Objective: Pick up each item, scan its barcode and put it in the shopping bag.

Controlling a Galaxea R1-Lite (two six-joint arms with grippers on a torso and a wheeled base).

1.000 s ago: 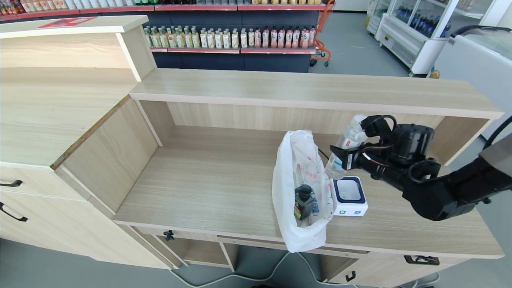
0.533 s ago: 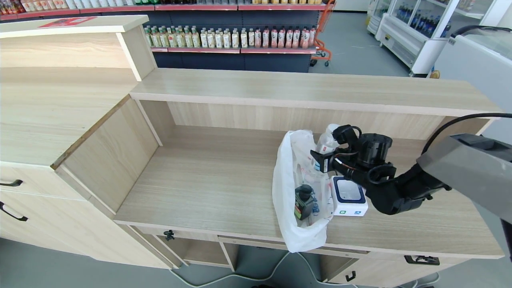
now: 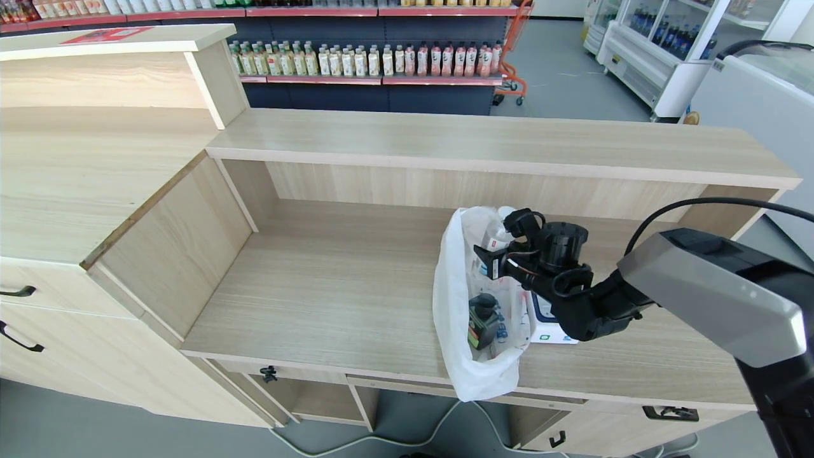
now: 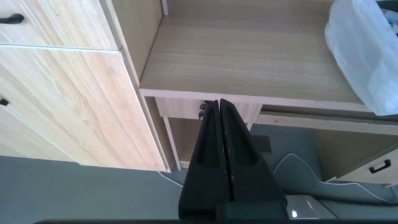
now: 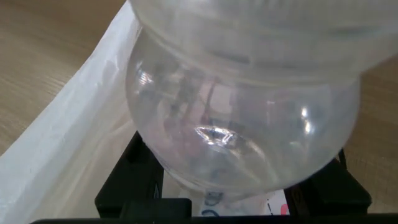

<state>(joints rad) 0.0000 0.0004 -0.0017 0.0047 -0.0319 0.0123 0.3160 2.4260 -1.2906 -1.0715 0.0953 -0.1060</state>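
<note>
On the lower counter (image 3: 331,286), toward its right half, a white shopping bag (image 3: 453,299), mouth open upward, front end sagging over the counter's near edge. Low inside it, a dark item (image 3: 482,321) with a black cap. Over the bag's far rim, a clear bottle (image 3: 493,242) with a red-and-white label, tilted, neck up and away, clenched between the black fingers of the right gripper (image 3: 501,247). Bottom end of the bottle at the bag's opening; whether already inside or just above, cannot tell. Just beside the bag on its right, a white scanner (image 3: 550,318) with a dark blue top, half hidden behind the right arm.

Close up from the right wrist, the rounded transparent body of the bottle (image 5: 242,118), gripped on both sides, with white bag plastic (image 5: 74,155) and wood grain of the counter (image 5: 43,43) behind it.

Well apart from all this, out in front of the counter, the left gripper (image 4: 219,121): fingers pressed together, nothing between them, aimed at the counter's front edge (image 4: 249,96). Pale drawer fronts (image 4: 56,112) with black handles beside it, the bag (image 4: 367,50) farther along the same edge.

Beyond the counter, a store shelf (image 3: 362,60) lined with rows of bottles; under the counter, a pale cable (image 3: 381,439) looping on the floor
</note>
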